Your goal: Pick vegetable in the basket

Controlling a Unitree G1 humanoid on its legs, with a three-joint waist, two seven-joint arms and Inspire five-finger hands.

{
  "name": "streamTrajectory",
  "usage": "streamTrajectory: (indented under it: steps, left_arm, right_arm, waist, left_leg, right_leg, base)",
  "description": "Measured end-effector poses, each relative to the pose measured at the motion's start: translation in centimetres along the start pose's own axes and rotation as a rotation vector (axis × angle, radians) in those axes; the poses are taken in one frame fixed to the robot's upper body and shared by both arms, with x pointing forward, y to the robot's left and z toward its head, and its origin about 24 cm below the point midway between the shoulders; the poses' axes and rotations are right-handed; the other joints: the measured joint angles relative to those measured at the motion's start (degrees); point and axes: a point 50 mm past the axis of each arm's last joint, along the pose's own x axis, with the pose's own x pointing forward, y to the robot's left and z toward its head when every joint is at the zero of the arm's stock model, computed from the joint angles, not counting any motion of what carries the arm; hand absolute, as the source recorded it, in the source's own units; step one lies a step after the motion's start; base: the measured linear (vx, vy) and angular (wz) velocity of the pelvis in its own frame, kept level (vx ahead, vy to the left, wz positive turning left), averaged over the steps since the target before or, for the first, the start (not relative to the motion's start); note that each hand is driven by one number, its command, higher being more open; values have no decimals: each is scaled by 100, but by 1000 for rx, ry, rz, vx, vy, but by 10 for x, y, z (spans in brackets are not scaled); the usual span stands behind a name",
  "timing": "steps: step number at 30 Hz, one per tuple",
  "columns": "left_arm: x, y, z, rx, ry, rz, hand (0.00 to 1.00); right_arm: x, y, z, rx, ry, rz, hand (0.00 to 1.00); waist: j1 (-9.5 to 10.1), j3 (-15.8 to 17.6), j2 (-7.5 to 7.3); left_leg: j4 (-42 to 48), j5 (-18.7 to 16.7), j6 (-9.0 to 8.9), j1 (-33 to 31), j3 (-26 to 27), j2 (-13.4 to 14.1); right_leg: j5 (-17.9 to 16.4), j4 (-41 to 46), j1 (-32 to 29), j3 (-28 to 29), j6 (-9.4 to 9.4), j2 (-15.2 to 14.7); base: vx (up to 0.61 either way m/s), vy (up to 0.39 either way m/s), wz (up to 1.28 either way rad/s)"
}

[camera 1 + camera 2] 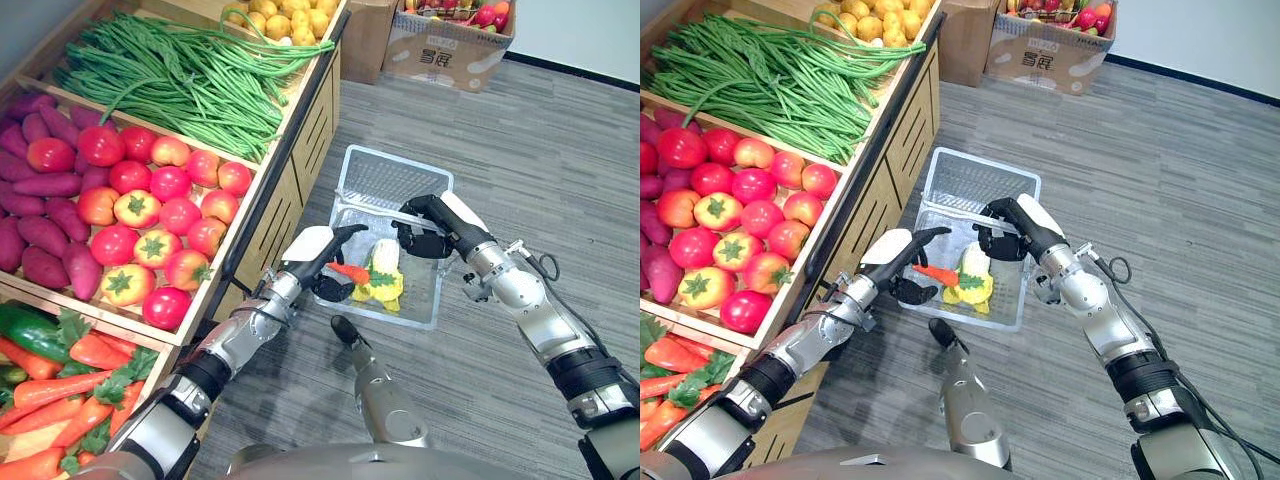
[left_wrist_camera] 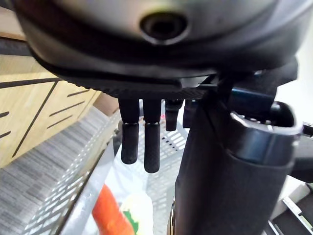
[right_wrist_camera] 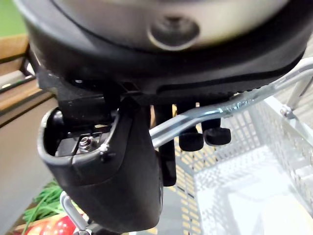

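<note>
A white mesh basket (image 1: 396,178) rests on the grey floor beside the produce stand. My right hand (image 1: 436,224) is shut on its metal handle (image 3: 205,113), fingers curled round the bar. Inside the basket lie an orange carrot (image 1: 350,272) with a green top and a yellow-and-white napa cabbage. My left hand (image 1: 318,258) hovers over the basket's near left corner, just beside the carrot, with its fingers (image 2: 151,147) hanging straight and nothing between them. The carrot (image 2: 110,215) shows below those fingers.
To the left, a wooden produce stand (image 1: 285,190) holds tomatoes (image 1: 150,200), long green beans (image 1: 190,70), purple sweet potatoes (image 1: 40,200) and carrots (image 1: 60,390). Cardboard boxes (image 1: 450,45) stand at the back. Open floor (image 1: 540,150) stretches to the right.
</note>
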Motion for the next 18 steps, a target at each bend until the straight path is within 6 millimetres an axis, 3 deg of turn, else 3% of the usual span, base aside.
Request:
streamTrajectory:
  steps: [12,15,18]
  left_arm:
    - [3,-7,7,-25,-17,-22,100]
    - [5,-3,26,-50,-104,-32,100]
    - [5,1,58,-82,-250,-39,100]
  right_arm:
    - [2,3,-1,45,6,-27,0]
    - [2,4,-8,22,42,-55,0]
    - [0,9,-22,7,110,-71,0]
  waist:
    - [-14,24,-2]
    - [12,22,2]
    - [57,26,30]
  left_leg:
    - [24,-12,23,-103,-144,6]
    - [76,-21,41,-192,-322,49]
    - [164,-43,54,-239,-539,164]
  right_leg:
    - [0,-4,0,-103,1,-75]
    - [-10,-4,38,-255,-14,-145]
    - [-36,-9,164,-456,-56,-182]
  base:
    - [-4,-39,5]
    - [-13,-45,30]
    - [-7,-34,35]
